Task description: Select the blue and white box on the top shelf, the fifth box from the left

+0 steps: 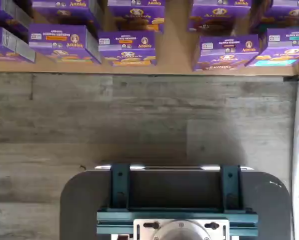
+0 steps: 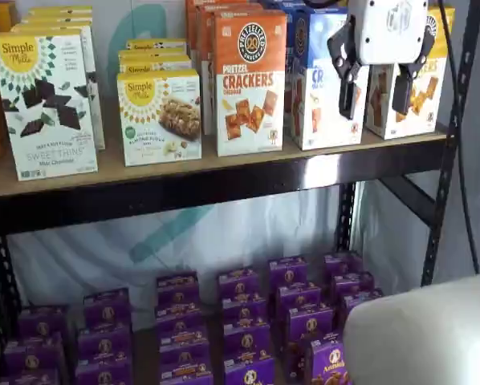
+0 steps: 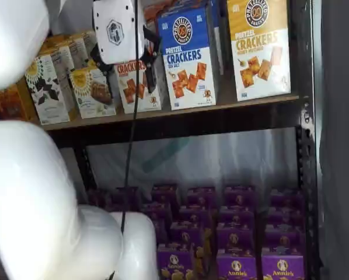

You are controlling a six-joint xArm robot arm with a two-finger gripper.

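The blue and white box (image 2: 314,88) stands upright on the top shelf (image 2: 224,164), between an orange-topped and a yellow-topped cracker box. It shows in both shelf views, with its whole front visible in one (image 3: 189,55). My gripper (image 2: 375,100) hangs in front of the shelf, empty, with a plain gap between its two black fingers. In one shelf view it overlaps the blue box's right edge and the yellow-topped box. In a shelf view the gripper (image 3: 126,73) lies over the orange-topped box, left of the blue box. The wrist view shows neither of them.
An orange-topped cracker box (image 2: 250,80) and a yellow-topped one (image 3: 259,46) flank the blue box. Simple Mills boxes (image 2: 47,104) stand to the left. Several purple boxes (image 2: 240,321) fill the lower level. A black upright (image 2: 453,144) bounds the right. The white arm (image 3: 23,192) fills the foreground.
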